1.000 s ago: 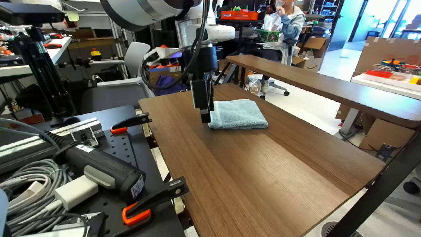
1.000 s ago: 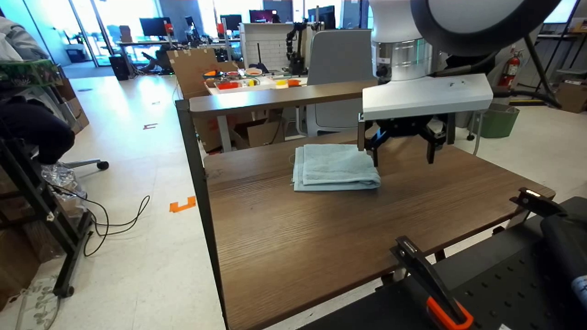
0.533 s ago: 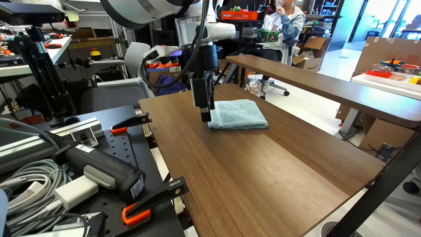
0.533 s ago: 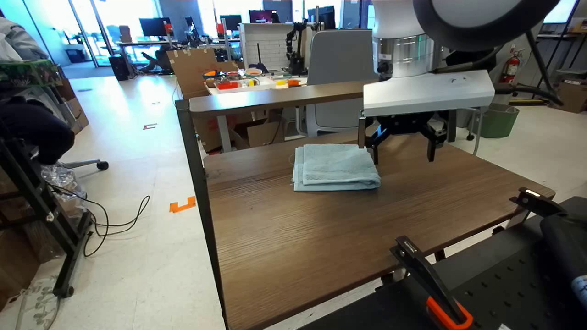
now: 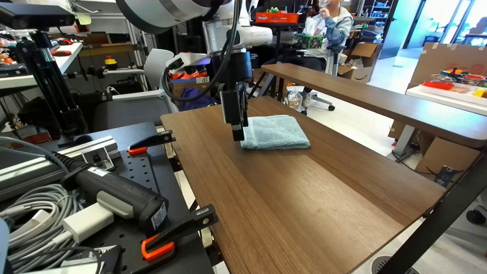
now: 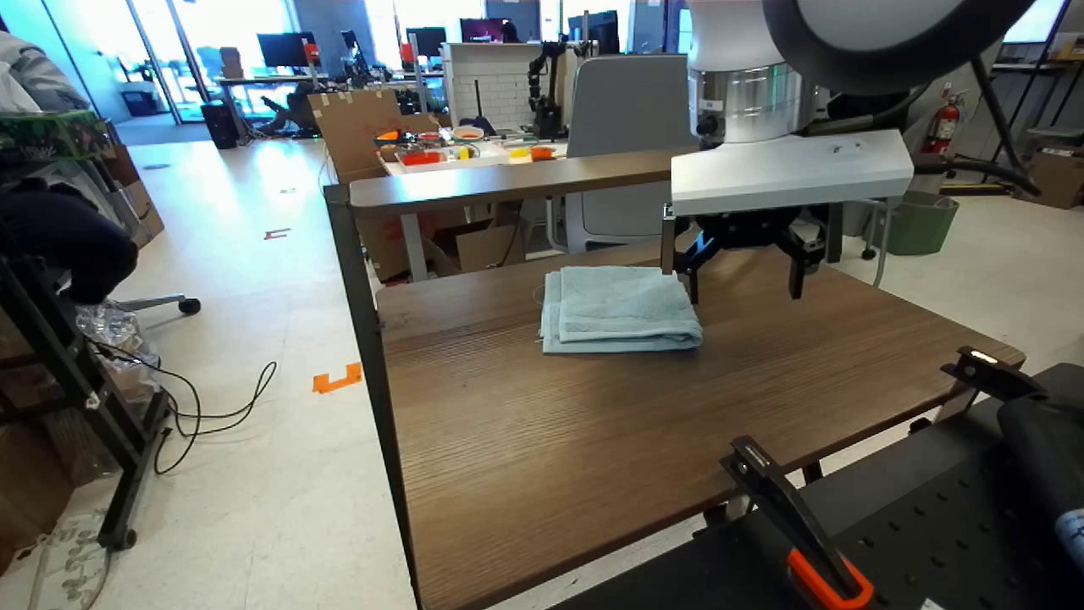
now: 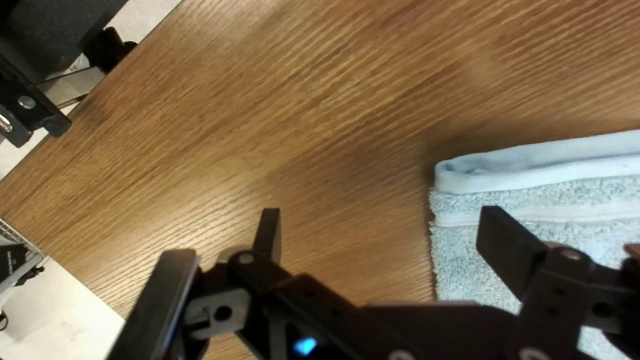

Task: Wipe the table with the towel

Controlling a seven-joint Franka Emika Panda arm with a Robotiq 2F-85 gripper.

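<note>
In an exterior view, claw (image 6: 745,291) hangs over the counter (image 6: 576,440), pointing down, both fingers (image 6: 796,278) spread w/ a clear gap btwn. Towel (image 6: 622,307), lt. blue & folded to a squarish pad, lies flat on the dk. wood, twd the far side, layers stacked at the near edge. Finger at pic. left overlaps the towel's corner; can't tell if it touches or just hangs in front. White housing (image 6: 788,174) sits above the fingers. Bg: gray chair (image 6: 631,110), green bin (image 6: 919,229), fire ext. (image 6: 942,127). Orange tape (image 6: 337,379) on the floor, pic. left.

In an exterior view, claw shows edge-on, tip overlapping the towel's side; finger gap can't be read from this angle. Towel's on the far half of the counter. Brown bench (image 5: 373,95) runs beyond, person (image 5: 336,26) in bg. Pic. left: perforated blk board (image 5: 139,171) w/ 2 blk/orange clamps (image 5: 182,230), cable coil (image 5: 28,241), blk handheld device (image 5: 125,190).

Wrist view: fingers well apart, L one in pic. over wood, R one over towel. Towel's at right, cut off by the frame, folded edge (image 7: 540,172) up top, pale stripe (image 7: 565,214) below it. Clamp end upper left, at the counter's edge; lt. floor lower left.
</note>
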